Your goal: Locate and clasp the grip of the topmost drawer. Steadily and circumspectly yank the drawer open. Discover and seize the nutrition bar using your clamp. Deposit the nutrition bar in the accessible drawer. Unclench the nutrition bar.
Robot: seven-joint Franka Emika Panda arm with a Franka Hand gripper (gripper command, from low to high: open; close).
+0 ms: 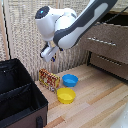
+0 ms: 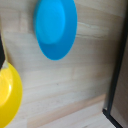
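Note:
The nutrition bar (image 1: 48,79), a red and yellow packet, stands on the wooden table next to the black box. My clamp (image 1: 50,57) hangs above it, apart from it, fingers pointing down, fully spread and holding nothing. The topmost drawer (image 1: 106,44) with its silvery bar handle (image 1: 102,41) is at the exterior view's right; its front stands out forward of the drawer below (image 1: 113,65). The wrist view shows neither the bar nor the fingers clearly.
A blue bowl (image 1: 70,79) (image 2: 55,27) sits right of the bar and a yellow bowl (image 1: 66,95) (image 2: 7,95) in front of it. A large black box (image 1: 17,97) fills the exterior view's lower left. A dark edge (image 2: 118,75) borders the wrist view.

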